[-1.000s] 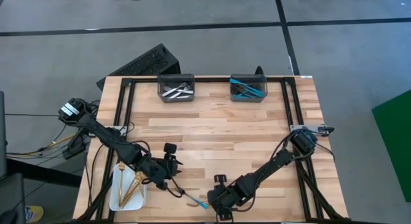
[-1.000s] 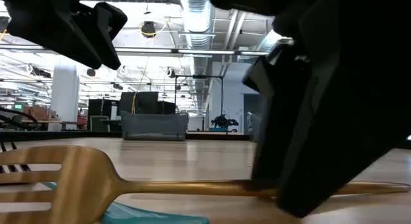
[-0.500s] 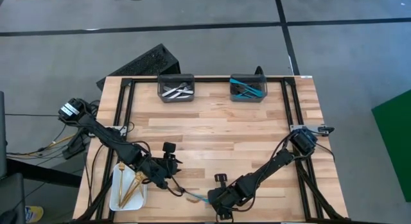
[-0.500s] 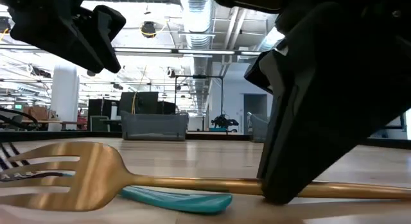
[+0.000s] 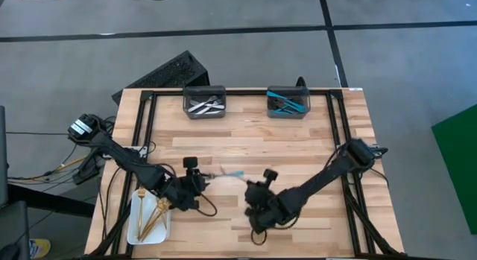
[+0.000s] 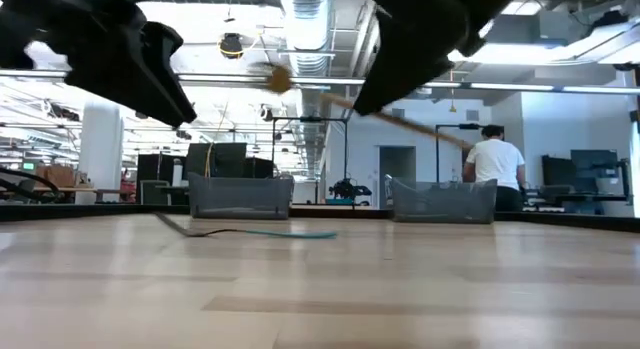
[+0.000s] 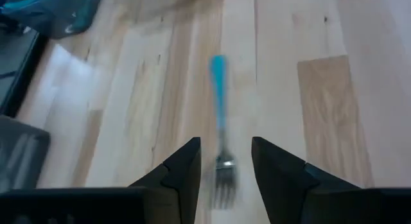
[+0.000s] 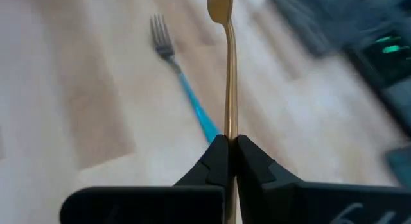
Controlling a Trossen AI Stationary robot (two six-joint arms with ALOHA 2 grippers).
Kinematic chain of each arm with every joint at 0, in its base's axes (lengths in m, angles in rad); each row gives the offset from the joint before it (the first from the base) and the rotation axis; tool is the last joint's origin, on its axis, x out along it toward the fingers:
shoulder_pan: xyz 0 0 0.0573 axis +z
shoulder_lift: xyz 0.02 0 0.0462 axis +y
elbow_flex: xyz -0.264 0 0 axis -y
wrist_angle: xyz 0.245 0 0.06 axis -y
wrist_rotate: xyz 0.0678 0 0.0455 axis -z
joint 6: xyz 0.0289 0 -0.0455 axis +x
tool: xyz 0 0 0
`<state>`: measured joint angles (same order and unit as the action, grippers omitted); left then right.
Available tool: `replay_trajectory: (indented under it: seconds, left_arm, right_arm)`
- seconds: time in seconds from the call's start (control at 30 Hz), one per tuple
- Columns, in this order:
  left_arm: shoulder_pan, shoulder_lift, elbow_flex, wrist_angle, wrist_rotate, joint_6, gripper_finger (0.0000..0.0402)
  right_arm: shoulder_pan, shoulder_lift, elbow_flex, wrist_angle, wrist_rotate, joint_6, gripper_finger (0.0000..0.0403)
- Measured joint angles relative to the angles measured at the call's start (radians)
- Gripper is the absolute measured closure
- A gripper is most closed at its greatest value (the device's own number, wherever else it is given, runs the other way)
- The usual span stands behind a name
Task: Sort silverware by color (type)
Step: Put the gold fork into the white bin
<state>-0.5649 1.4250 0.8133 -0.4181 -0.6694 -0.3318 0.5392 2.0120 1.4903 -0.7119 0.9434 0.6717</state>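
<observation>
**Silverware on the desk, with both arms at the near half**

Right gripper (image 8: 229, 142): fingers pressed together on the handle of a gold utensil (image 8: 228, 70), which sticks out forward past the fingertips, lifted clear of the wood. In the high view this gripper (image 5: 262, 191) sits near the desk's middle, toward the front.

Left gripper (image 7: 225, 163): fingers spread, holding nothing, with the tines of a turquoise-handled fork (image 7: 219, 115) between the fingertips. The fork lies flat on the desk (image 5: 298, 148), between the two grippers in the high view (image 5: 231, 174); the left gripper (image 5: 195, 179) is just beside its tine end.

White tray (image 5: 133, 232), front left corner: several gold pieces (image 5: 153, 217) lie in it.

Dark bin, back edge, left (image 5: 204, 102): silver pieces (image 5: 205, 105).

Dark bin, back edge, right (image 5: 288, 102): turquoise-handled pieces (image 5: 287, 103).

Beyond the desk, low view: a person in a white top (image 6: 492, 159), standing with back turned.
</observation>
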Motion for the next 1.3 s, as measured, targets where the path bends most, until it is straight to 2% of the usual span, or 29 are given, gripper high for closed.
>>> replay_trajectory:
  seconds: [0.13, 0.27, 0.37, 0.53, 0.63, 0.7, 0.9, 1.0, 1.07, 1.17, 1.3]
  left_arm:
    - [0.072, 0.000, 0.000, 0.039, 0.065, 0.057, 0.0276]
    - [0.161, 0.000, 0.000, 0.138, 0.070, 0.162, 0.0276]
    - [0.223, 0.000, 0.000, 0.246, 0.078, 0.256, 0.0276]
    - [0.332, 0.000, 0.000, 0.402, 0.211, 0.336, 0.0276]
    - [0.395, 0.000, 0.000, 0.480, 0.313, 0.360, 0.0276]
    - [0.427, 0.000, 0.000, 0.541, 0.370, 0.375, 0.0276]
    - [0.497, 0.000, 0.001, 0.732, 0.461, 0.400, 0.0276]
    - [0.512, 0.000, 0.000, 0.776, 0.527, 0.421, 0.0276]
    - [0.512, 0.000, 0.000, 0.783, 0.534, 0.430, 0.0281]
    - [0.512, 0.000, 0.000, 0.779, 0.526, 0.449, 0.0309]
    - [0.508, 0.000, 0.000, 0.774, 0.530, 0.454, 0.0381]
  right_arm:
    - [-0.057, -0.097, -0.095, 0.089, 0.086, -0.005, 0.0380]
    - [-0.122, -0.214, -0.278, 0.344, 0.089, -0.072, 0.0380]
    - [-0.168, -0.285, -0.472, 0.667, 0.025, -0.168, 0.0380]
    - [-0.231, -0.351, -0.770, 1.450, -0.195, -0.393, 0.0380]
    - [-0.246, -0.345, -0.866, 1.683, -0.259, -0.448, 0.0380]
    - [-0.248, -0.330, -0.879, 1.739, -0.262, -0.474, 0.0380]
    - [-0.244, -0.286, -0.854, 1.734, -0.264, -0.526, 0.0381]
    - [-0.245, -0.289, -0.841, 1.736, -0.267, -0.529, 0.0380]
    - [-0.240, -0.288, -0.841, 1.746, -0.264, -0.560, 0.0380]
    - [-0.232, -0.288, -0.842, 1.772, -0.261, -0.598, 0.0380]
    - [-0.235, -0.288, -0.842, 1.764, -0.267, -0.601, 0.0364]
